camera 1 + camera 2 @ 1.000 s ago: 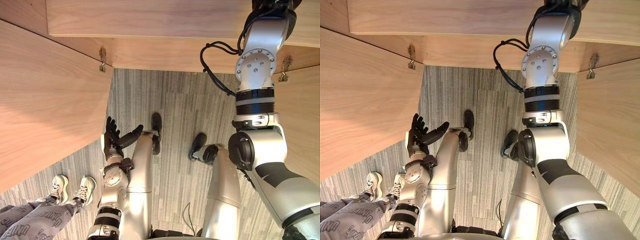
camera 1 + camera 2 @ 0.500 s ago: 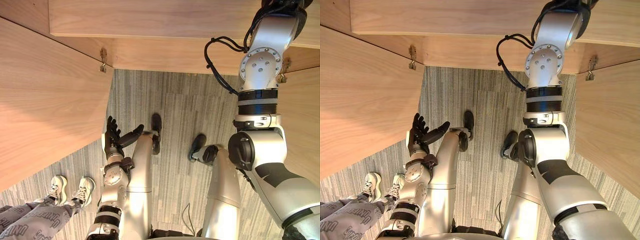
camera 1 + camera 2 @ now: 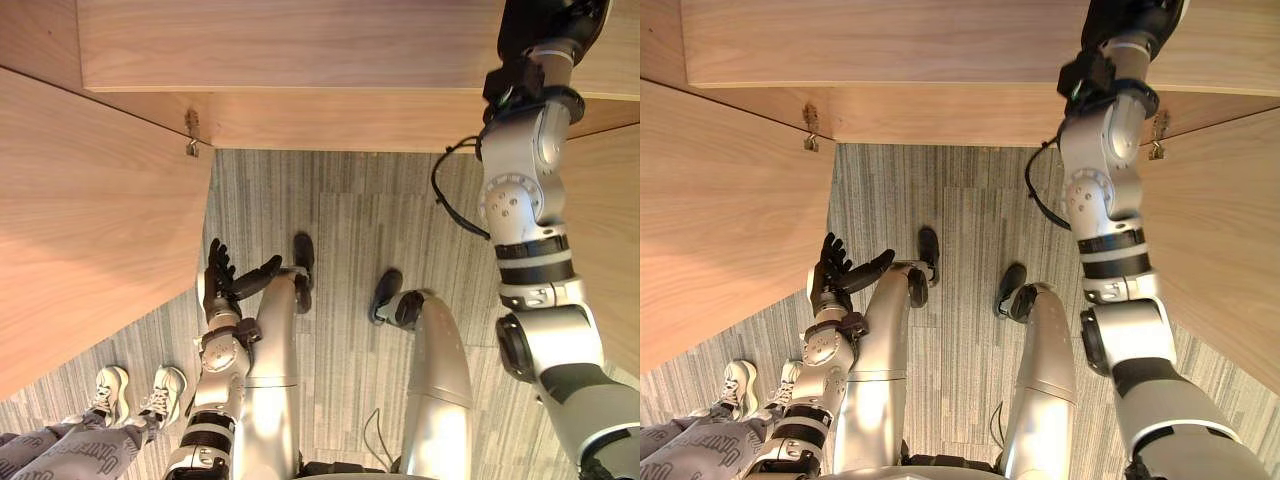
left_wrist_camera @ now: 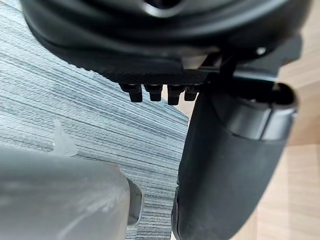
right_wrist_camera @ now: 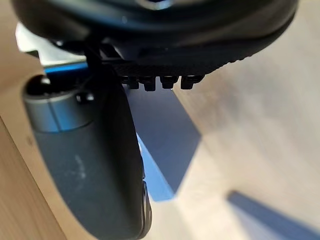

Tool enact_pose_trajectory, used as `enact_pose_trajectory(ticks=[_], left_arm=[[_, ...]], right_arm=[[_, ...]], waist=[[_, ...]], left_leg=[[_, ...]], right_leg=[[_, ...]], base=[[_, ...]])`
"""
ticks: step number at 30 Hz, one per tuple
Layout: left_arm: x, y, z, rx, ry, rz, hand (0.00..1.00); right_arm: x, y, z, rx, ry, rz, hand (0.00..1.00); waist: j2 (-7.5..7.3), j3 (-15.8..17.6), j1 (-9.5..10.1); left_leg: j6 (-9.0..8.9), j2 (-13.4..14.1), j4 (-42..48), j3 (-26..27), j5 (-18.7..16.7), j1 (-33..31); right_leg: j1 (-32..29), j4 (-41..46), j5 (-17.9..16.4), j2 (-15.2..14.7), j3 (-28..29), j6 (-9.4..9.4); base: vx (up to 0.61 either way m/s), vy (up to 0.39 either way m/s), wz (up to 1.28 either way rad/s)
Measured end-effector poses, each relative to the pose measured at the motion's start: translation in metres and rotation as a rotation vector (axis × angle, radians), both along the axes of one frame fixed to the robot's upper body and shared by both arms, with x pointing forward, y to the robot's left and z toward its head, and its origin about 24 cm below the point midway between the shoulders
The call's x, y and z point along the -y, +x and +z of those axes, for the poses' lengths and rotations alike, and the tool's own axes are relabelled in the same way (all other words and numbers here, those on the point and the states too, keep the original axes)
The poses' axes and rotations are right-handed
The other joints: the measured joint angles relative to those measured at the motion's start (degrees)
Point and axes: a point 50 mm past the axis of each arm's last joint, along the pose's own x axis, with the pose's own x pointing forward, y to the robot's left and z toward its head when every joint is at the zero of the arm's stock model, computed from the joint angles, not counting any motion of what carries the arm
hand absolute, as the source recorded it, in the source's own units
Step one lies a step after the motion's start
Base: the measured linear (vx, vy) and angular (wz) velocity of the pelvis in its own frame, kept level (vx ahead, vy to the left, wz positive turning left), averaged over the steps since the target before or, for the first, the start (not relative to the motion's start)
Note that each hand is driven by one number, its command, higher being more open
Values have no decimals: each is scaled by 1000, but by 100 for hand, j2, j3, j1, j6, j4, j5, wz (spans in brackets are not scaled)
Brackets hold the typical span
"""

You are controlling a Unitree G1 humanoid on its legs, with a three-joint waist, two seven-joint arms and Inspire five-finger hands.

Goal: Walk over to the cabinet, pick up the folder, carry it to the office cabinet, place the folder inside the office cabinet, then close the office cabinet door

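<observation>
The blue folder lies on a pale wooden surface inside the office cabinet, just past my right hand's thumb; I cannot tell whether they touch. My right hand reaches over the cabinet's front board, and its fingers look straight in the right wrist view. The cabinet's left door and right door both stand open toward me. My left hand hangs low at my left side, open, holding nothing.
A person stands at the lower left, with white shoes and patterned trousers close to the left door. Grey striped carpet lies between the two doors. A metal hinge marks the left door's root.
My right arm has turned and drawn back a little, so more of the dark hand shows at the cabinet's board. The camera has shifted slightly. The left hand has kept its pose.
</observation>
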Motion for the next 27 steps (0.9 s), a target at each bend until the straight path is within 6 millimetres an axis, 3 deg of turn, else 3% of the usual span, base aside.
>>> enact_pose_trajectory(ticks=[1, 6, 10, 11, 16, 24, 27], left_arm=[[-1, -2, -2, -5, 1, 1, 100], [-10, -9, -7, -15, -2, 2, 100], [-13, -11, -10, -24, -22, 2, 100], [-13, -11, -10, -24, -22, 0, 100], [-12, -11, -12, -41, -23, -9, 100], [-10, -12, -13, -40, -14, -40, 100], [-9, -12, -13, -36, -3, -38, 100]], right_arm=[[0, -1, -3, -5, -75, -18, 100], [-6, -9, -21, -6, -807, -169, 100], [-12, -6, -36, 8, -1155, -299, 100], [-12, -6, -38, 20, -1216, -345, 0], [-11, -6, -37, 52, -1290, -429, 0], [-17, -25, -41, 85, -1001, -208, 0], [-16, -26, -36, 105, -925, -216, 0]], waist=[[-19, -10, -19], [-137, -73, -115], [-233, -126, -108], [-244, -132, -93], [-247, -134, -72], [-298, -162, -6], [-298, -162, 0]], left_leg=[[0, 5, -20, 19, 0, 11], [9, 65, -113, 72, 6, 72], [11, 90, -155, 75, 7, 121], [13, 90, -162, 72, 8, 121], [22, 85, -236, 87, 13, 217], [32, 67, -351, 113, 21, 294], [32, 57, -356, 115, 21, 296]], right_leg=[[0, -11, 4, 0, 9, 6], [31, -130, 64, 50, 22, 11], [93, -199, 67, 76, -2, 11], [104, -213, 69, 76, -15, 13], [233, -313, 79, 74, -46, 30], [297, -402, 78, 68, -57, 30], [297, -400, 78, 58, -56, 30]], base=[[0, 0, 0], [-16, -6, -7], [0, 0, 0], [0, 0, 0], [0, 0, 0], [-2, -2, 0], [-13, 0, 1]])
